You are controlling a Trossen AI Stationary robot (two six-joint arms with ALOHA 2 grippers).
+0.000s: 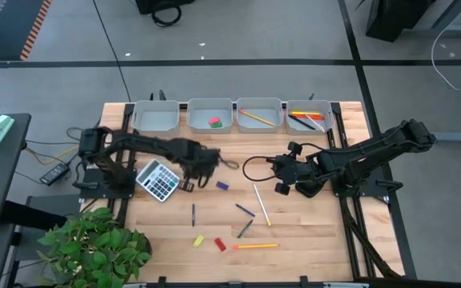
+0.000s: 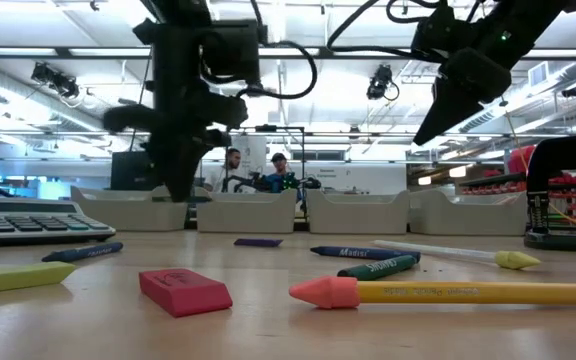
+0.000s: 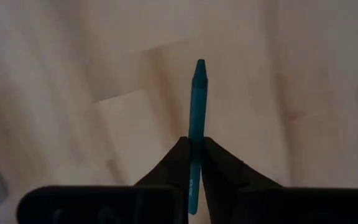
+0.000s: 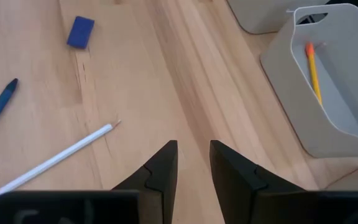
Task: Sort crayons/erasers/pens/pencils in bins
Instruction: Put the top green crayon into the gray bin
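bins (image 1: 210, 116): four grey trays stood in row at table's far edge | erasers (image 1: 220, 245): red, yellow lay near front | pencils (image 1: 261, 204): white one lay mid-table

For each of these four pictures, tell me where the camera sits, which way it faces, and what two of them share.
High view: overhead, straight down on table, both arms, four bins.
Low view: table height, level toward the bins; arms hang from above.
Left wrist view: past the left end effector, shut on a teal crayon.
Right wrist view: past the open right end effector.
Shared: the white pencil also shows from overhead.
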